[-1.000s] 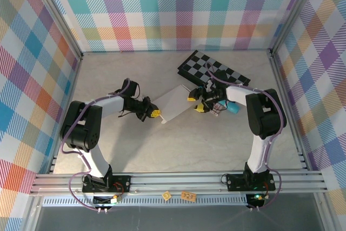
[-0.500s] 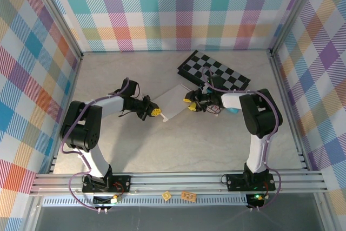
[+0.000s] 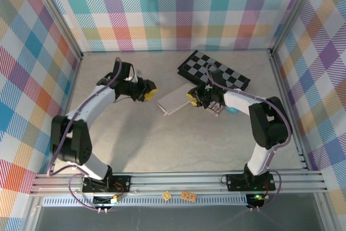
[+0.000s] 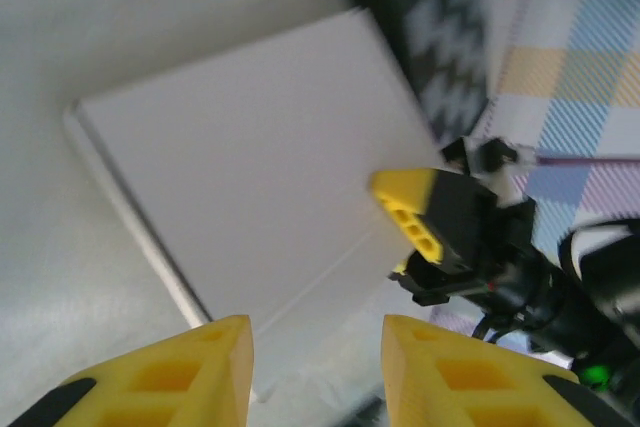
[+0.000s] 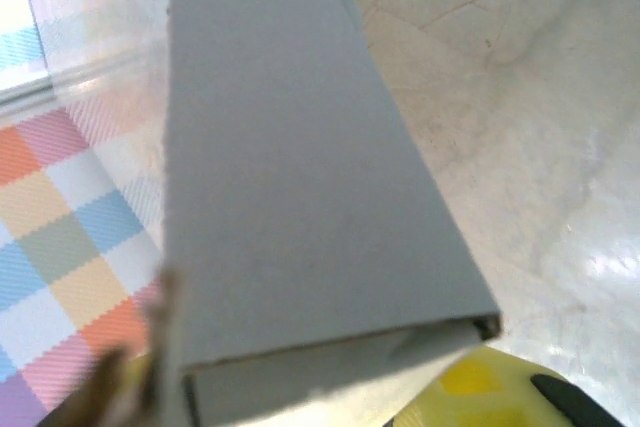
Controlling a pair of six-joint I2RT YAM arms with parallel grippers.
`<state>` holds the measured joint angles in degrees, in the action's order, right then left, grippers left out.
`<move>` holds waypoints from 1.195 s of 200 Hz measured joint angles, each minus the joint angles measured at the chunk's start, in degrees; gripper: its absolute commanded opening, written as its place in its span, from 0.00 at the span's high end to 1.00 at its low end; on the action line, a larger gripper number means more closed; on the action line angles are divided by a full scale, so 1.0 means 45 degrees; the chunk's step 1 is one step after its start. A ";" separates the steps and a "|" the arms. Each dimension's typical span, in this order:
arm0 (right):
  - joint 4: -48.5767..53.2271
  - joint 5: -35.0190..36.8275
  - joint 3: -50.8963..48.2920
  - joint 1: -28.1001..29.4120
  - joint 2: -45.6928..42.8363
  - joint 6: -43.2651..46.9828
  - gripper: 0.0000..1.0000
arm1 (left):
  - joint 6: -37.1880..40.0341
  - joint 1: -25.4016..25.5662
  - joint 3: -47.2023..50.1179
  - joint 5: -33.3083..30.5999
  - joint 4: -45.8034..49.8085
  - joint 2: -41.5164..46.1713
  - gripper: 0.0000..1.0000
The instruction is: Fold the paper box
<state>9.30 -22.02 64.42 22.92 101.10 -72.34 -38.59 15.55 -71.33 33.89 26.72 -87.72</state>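
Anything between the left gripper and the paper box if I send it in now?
Nothing visible. Only bare table separates the left gripper from the paper box's near edge. The right gripper is at the box's opposite edge, and the checkered board lies beyond that, both off the path.

Legible markings: none.
No text, brand, number or sign could be read on the box (image 3: pixel 175 100) or the board (image 3: pixel 216 68); two tags (image 3: pixel 167 195) below the rail (image 3: pixel 178 179) bore marks too small to read.
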 measured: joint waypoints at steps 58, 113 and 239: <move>0.6523 0.1035 0.2458 0.0287 -0.0675 -0.2118 0.65 | 0.8306 0.3920 0.0107 -0.2725 0.1001 0.2341 0.53; 0.8777 0.0695 0.2642 0.0427 -0.0753 -0.3473 0.63 | 1.3687 0.4566 0.2132 -0.2302 0.1530 0.3531 0.33; 0.9010 0.0262 0.2973 0.0607 -0.0525 -0.4211 0.65 | 1.6218 0.6246 0.2152 -0.4847 -0.0029 0.0559 0.22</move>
<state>49.84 -20.84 77.80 25.65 98.74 -91.29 34.39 43.66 -61.65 12.08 26.59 -85.21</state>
